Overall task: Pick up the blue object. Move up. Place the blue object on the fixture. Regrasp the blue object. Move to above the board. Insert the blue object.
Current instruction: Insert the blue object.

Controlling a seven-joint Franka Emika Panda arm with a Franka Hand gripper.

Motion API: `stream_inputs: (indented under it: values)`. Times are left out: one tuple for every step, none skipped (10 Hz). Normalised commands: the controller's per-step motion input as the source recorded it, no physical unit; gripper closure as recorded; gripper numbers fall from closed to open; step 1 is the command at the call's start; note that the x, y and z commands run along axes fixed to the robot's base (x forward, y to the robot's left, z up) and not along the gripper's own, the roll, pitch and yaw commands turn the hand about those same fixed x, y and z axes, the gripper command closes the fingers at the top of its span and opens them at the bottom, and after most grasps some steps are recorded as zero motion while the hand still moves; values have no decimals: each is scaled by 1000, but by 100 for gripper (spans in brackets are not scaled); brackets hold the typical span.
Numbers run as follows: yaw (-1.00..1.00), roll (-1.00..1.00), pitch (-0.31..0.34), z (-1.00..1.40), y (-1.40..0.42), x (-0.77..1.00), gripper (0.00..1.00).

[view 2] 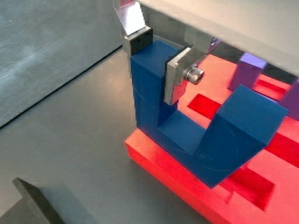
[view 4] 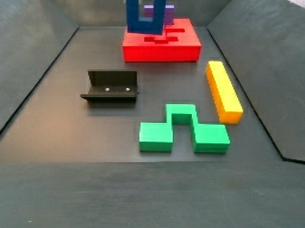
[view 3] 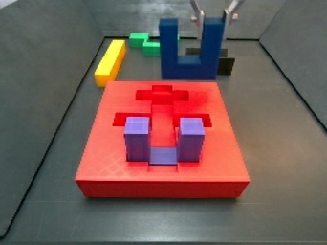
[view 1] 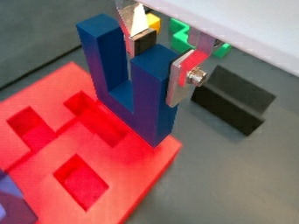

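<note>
End effector (view 3: 211,21) clamped on 1 prong of the blue object (view 3: 186,48), prongs up, bridge down, hanging over the far edge of the board (view 3: 163,134). Purple block (view 3: 159,140) already sits in a near cutout. Risk: grip is on 1 prong only, so off-centre contact with a cutout rim could twist or jam it. Fixture (view 4: 111,87) sits well apart.

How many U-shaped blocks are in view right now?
2. The blue object is held prongs-up in the hand above the board's far end; the purple block sits in the board's near cutout. None seem hidden.
</note>
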Motion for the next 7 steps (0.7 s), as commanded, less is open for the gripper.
stream_inputs:
  values:
    - [257,-89,-26,-100,0,214,100]
    - [214,-117,-56,-77,0,120,100]
    - [106,-166,-99,0,0,0,100]
    - [46,-94,-70,-74,0,0,100]
    - [0,0,-4,-123,-40,-100,100]
    - [-86,0,-10,-129,-137,-211,100]
    - [-194,0,-40,-114,-231,-271,100]
